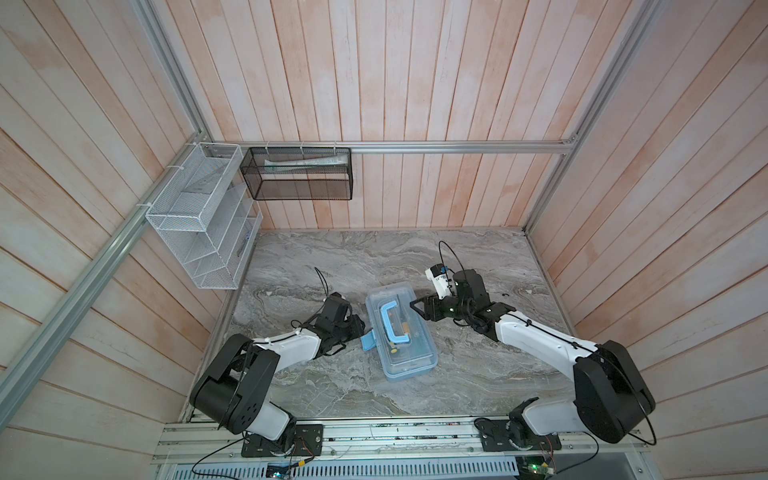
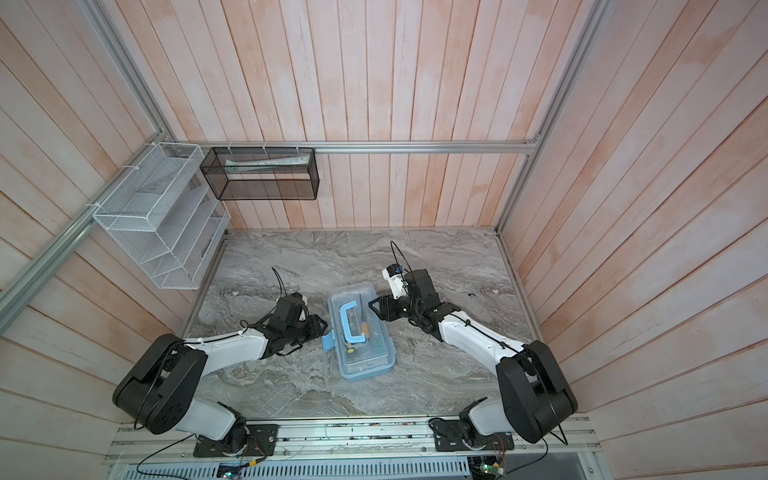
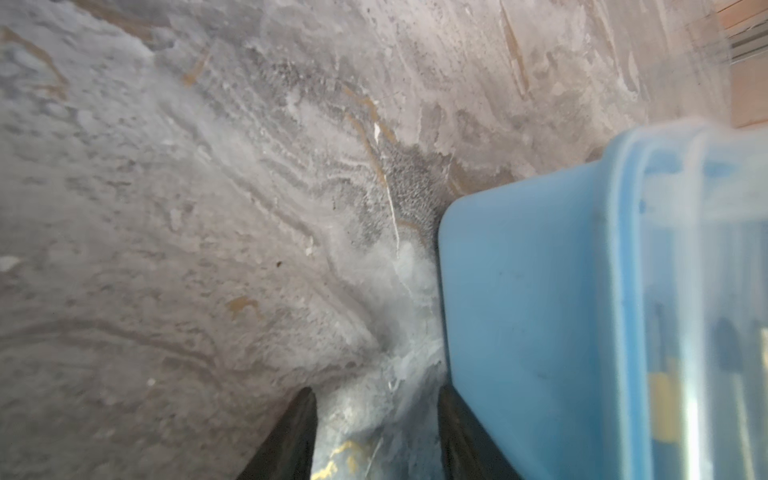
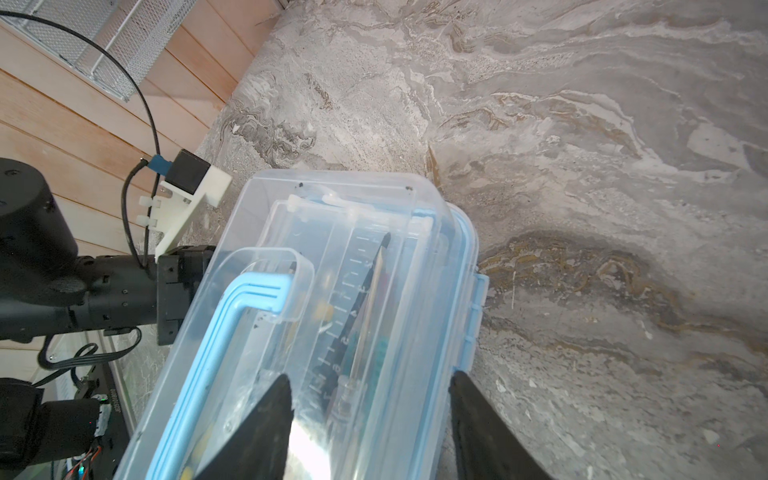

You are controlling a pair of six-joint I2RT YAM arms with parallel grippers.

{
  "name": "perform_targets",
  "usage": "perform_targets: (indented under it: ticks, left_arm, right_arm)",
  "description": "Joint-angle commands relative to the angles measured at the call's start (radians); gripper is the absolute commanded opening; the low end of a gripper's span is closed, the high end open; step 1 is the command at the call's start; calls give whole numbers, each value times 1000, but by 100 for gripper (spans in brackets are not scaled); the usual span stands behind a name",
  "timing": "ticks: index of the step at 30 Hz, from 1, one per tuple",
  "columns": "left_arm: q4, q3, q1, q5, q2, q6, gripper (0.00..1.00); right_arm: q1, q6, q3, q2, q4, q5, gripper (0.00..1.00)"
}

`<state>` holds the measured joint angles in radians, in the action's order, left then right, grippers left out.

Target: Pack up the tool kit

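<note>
The tool kit (image 1: 401, 330) (image 2: 360, 330) lies in the middle of the marble table with its see-through lid down and its light-blue handle (image 1: 390, 324) (image 4: 232, 324) flat on top. Through the lid I see a pencil (image 4: 374, 291) and yellow-black tools. A light-blue latch (image 1: 368, 341) (image 3: 519, 291) sticks out from the case's left side. My left gripper (image 1: 360, 329) (image 3: 376, 390) is low beside that latch, jaws apart with only table between them. My right gripper (image 1: 415, 305) (image 4: 372, 376) is open at the far right corner, one finger over the lid, one outside the rim.
A white wire-mesh rack (image 1: 199, 216) hangs on the left wall. A black mesh basket (image 1: 297, 172) with a pale tube in it hangs on the back rail. Wooden walls close in the table on three sides. The arm bases sit on the front rail (image 1: 374, 436).
</note>
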<state>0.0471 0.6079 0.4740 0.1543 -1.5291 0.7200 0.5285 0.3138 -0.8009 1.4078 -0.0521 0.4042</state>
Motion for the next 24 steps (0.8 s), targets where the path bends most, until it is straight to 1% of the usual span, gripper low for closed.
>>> perform_targets:
  ticks: [1, 2, 6, 8, 12, 21, 24]
  left_arm:
    - [9, 33, -4, 56, -45, -56, 46]
    - [7, 39, -1, 69, -51, -63, 44]
    - [-1, 26, 0, 72, -40, -82, 26]
    - [-5, 15, 2, 85, -27, -86, 20]
    - [16, -20, 10, 140, 0, -101, 18]
    - [46, -99, 23, 172, 108, -78, 8]
    - [63, -124, 21, 188, 159, -67, 7]
  right_arm:
    - [-5, 12, 8, -19, -4, 18, 58]
    - [-3, 13, 8, -20, -2, 19, 58]
    - [-6, 23, 4, -28, 2, 20, 58]
    - [-7, 34, 11, -33, -15, 17, 58]
    - [-8, 41, 13, -30, -26, 10, 57]
    - [-8, 39, 11, -14, -27, 7, 57]
    - [-7, 38, 9, -7, -28, 12, 57]
